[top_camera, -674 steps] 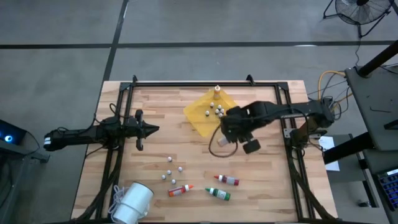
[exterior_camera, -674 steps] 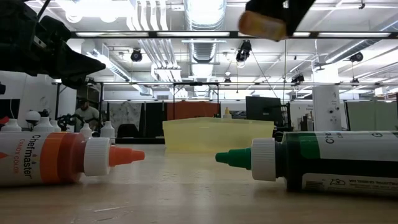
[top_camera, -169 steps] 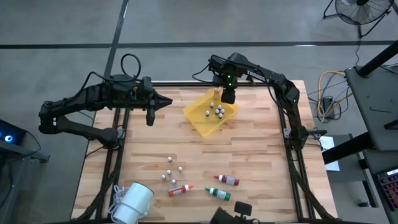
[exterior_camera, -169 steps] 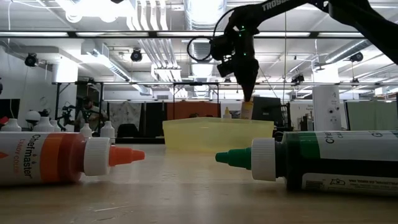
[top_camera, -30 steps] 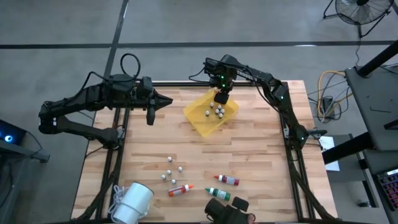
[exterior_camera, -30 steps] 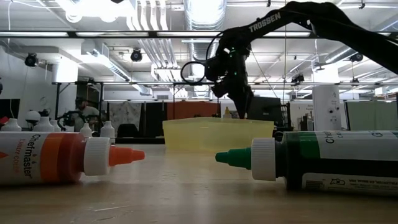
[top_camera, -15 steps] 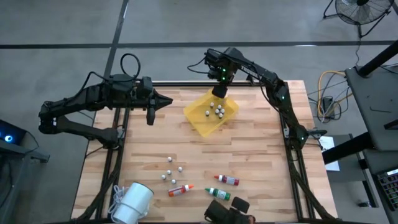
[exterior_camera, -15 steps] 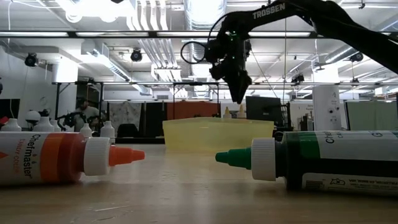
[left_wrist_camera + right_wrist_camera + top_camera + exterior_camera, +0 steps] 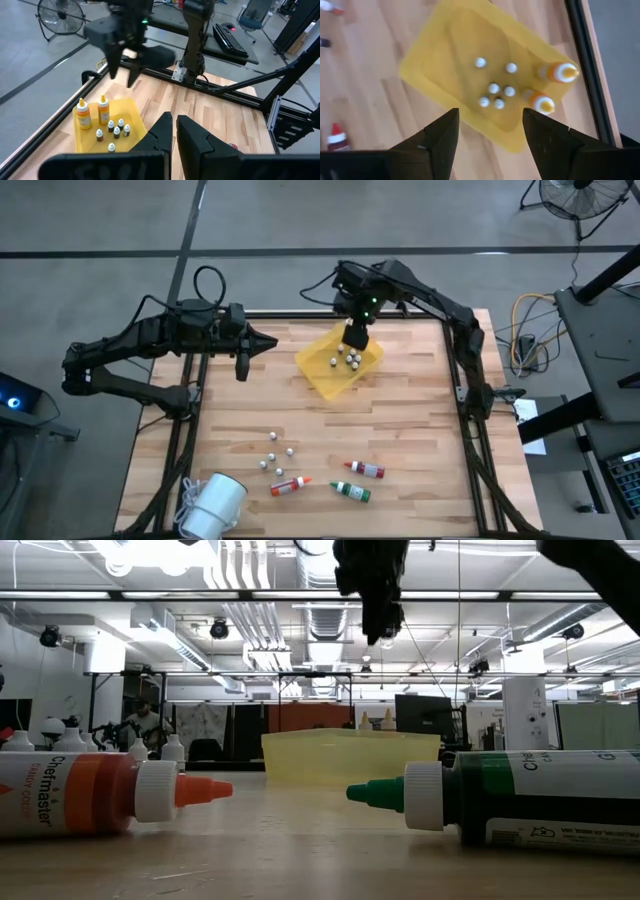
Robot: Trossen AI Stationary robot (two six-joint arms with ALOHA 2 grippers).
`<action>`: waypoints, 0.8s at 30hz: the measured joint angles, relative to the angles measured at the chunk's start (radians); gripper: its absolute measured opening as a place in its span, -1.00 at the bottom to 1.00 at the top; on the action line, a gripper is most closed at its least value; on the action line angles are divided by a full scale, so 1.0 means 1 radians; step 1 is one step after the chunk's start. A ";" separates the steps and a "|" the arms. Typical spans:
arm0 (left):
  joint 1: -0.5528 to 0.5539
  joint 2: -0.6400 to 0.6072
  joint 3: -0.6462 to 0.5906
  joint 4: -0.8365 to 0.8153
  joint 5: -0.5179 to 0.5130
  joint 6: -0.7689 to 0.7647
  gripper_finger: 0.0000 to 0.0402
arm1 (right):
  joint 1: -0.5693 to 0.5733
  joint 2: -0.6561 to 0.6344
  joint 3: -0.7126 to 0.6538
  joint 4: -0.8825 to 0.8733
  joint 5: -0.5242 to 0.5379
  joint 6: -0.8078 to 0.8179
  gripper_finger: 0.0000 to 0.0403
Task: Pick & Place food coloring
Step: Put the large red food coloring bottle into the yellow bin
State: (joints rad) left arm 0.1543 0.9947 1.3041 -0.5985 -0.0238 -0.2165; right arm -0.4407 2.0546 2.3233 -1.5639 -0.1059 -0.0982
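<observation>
Two food coloring bottles (image 9: 559, 73) (image 9: 540, 103) with yellow-orange caps stand upright in the far corner of the yellow tray (image 9: 315, 375). They also show in the left wrist view as bottles (image 9: 83, 114) (image 9: 103, 109). An orange bottle (image 9: 290, 485), a red bottle (image 9: 366, 469) and a green bottle (image 9: 352, 491) lie on their sides near the table's near edge. My right gripper (image 9: 490, 135) hangs open high above the tray, holding nothing. My left gripper (image 9: 175, 127) waits shut in the air over the table's far left part.
Small round white-topped pieces (image 9: 495, 90) lie in the tray's middle, and several small white-capped bottles stand on the wood. A white roll (image 9: 212, 505) lies at the near left corner. A black frame rail (image 9: 330, 314) runs along the table's far edge.
My right gripper has risen from just over the tray's far corner to well above the tray and has tipped to point more steeply down. Its fingers stayed open. The two bottles stand in the tray where they were.
</observation>
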 joint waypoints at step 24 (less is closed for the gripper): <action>0.000 0.000 0.000 -0.001 0.008 0.000 -1.00 | 0.356 -0.493 -0.647 0.389 0.003 0.329 0.04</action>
State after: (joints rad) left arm 0.1539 0.9947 1.3041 -0.5997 -0.0154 -0.2161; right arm -0.0845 1.5616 1.6762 -1.1744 -0.1024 0.2311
